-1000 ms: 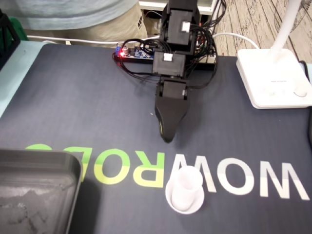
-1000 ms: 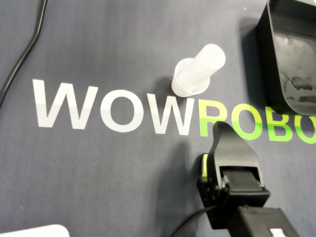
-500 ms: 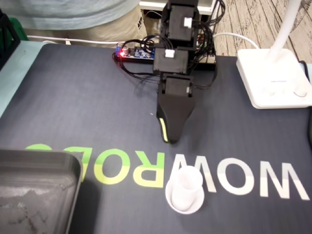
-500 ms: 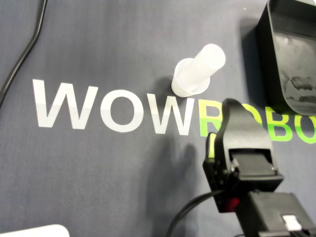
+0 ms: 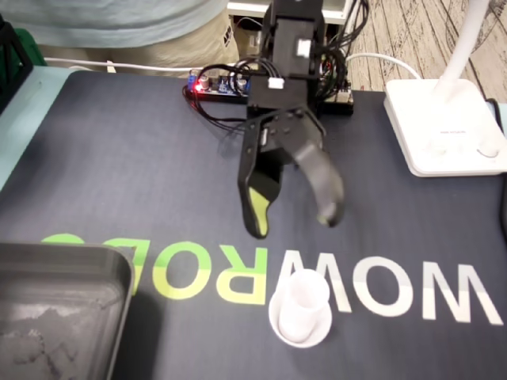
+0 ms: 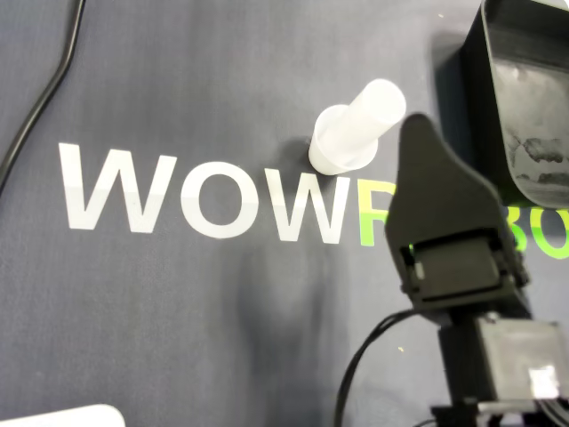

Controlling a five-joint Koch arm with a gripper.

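A small white plastic tube on a wider round base (image 5: 299, 315) stands upright on the dark mat, on the white "W" of the printed lettering. My gripper (image 5: 291, 220) hangs above the mat just behind it, part open, with nothing between its jaws. One finger (image 5: 255, 214) has a yellow-green pad; the other finger's pad is mostly turned away. From overhead, the gripper (image 6: 414, 132) shows only as one black wedge, its tip just right of the white tube (image 6: 356, 135) and apart from it.
A black tray (image 5: 63, 269) sits at the fixed view's lower left and shows as the tray (image 6: 524, 98) at the top right overhead. A white lamp base (image 5: 444, 127) stands at the right. A circuit board with wires (image 5: 222, 85) lies behind the arm. A black cable (image 6: 40, 98) crosses the mat.
The gripper was part open and pointed down at the mat; it has since lifted and reached toward the white tube. The tube has not moved.
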